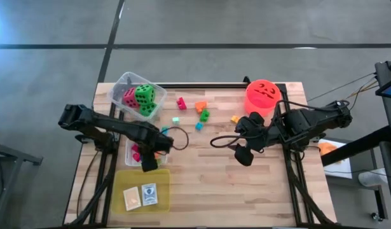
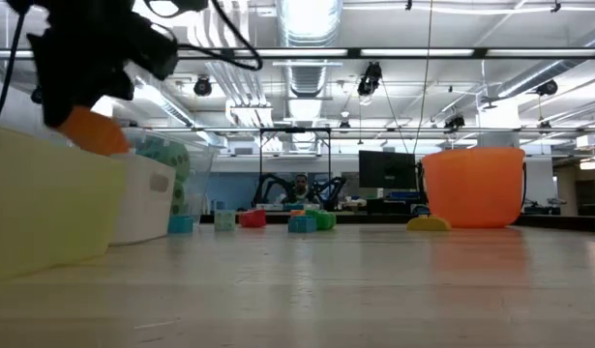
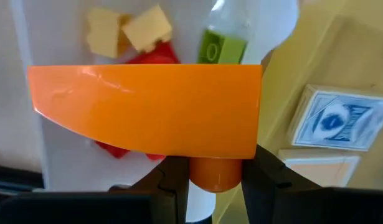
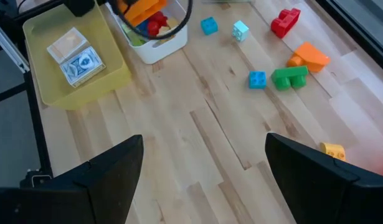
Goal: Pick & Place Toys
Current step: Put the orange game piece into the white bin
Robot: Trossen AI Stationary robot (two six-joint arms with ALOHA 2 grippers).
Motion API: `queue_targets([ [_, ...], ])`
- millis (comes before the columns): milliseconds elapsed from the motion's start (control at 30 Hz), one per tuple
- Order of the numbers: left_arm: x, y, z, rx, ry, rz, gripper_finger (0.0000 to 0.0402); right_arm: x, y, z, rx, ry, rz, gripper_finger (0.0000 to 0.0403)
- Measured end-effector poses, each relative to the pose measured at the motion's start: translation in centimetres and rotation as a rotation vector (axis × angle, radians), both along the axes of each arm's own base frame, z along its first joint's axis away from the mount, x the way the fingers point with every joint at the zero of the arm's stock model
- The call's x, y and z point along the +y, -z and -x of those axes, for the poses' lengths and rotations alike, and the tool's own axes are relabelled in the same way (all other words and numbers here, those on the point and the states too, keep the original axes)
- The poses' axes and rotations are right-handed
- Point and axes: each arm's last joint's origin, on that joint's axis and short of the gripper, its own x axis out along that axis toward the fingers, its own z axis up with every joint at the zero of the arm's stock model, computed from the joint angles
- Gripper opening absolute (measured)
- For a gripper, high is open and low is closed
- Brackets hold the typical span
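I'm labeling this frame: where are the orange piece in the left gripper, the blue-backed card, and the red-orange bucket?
orange piece (image 3: 147,106): left wrist view, middle of its flat face.
blue-backed card (image 3: 337,121): left wrist view, centre of its printed back.
red-orange bucket (image 1: 262,95): high view, on its face side.

From overhead, the left pincer (image 1: 149,162) covers most of the small white tub (image 1: 133,154), so only some pink-red pieces and bits of orange and green show inside. In the left wrist view the orange piece (image 3: 147,109) hides much of the red block (image 3: 155,58) and part of the green block (image 3: 220,46), and a blue-patterned card (image 3: 338,121) is cut off at the picture's edge. Level across the worktop (image 2: 355,280), the far blocks (image 2: 307,221) are too small to tell apart.
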Motion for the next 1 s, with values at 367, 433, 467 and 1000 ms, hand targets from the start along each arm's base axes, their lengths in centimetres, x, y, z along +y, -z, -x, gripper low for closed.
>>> queue_targets([
  [367,-0.3,3.3,0.4,-0.028,-0.004,-0.006,0.0097,0.0,0.0,0.0,-0.001,0.0,-0.001,0.0332],
  [433,-0.2,3.8,0.6,-0.026,0.0,-0.015,0.0097,0.0,0.0,0.0,-0.001,0.0,-0.001,0.0332],
  [467,-0.2,4.1,0.7,-0.025,0.002,-0.017,0.0097,0.0,0.0,0.0,-0.001,0.0,-0.001,0.0332],
  [1000,-0.2,4.8,0.5,-0.071,0.066,-0.024,0.0096,0.0,0.0,0.0,-0.001,-0.001,-0.001,0.0332],
])
